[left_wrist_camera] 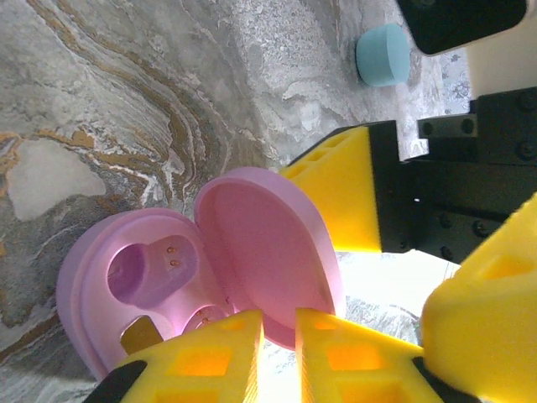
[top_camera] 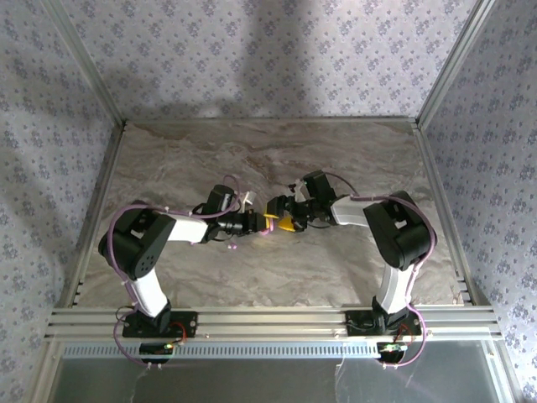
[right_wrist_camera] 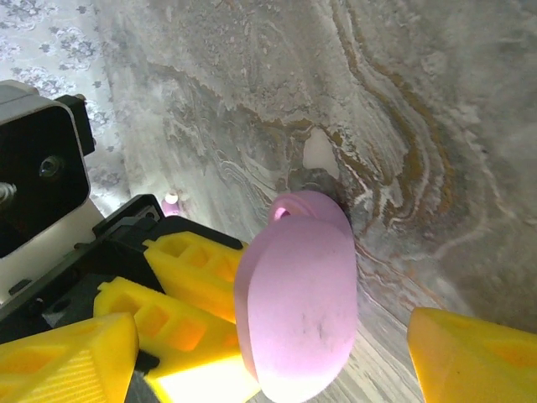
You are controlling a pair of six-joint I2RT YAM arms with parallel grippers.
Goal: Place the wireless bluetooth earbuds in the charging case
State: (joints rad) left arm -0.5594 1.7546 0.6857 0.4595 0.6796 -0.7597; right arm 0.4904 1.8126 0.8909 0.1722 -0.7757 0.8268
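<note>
The open pink oval plastic charging case point(left_wrist_camera: 84, 294) turns its sockets point(left_wrist_camera: 151, 269) toward the left gripper point(left_wrist_camera: 277, 323), fingers nearly together, grasp unclear; the released right gripper point(right_wrist_camera: 270, 319) straddles the lid point(right_wrist_camera: 294, 277) from behind.

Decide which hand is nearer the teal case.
Right. The teal case lies just past the right hand, which straddles the pink case; the left hand sits at that case's near side, farther off.
</note>
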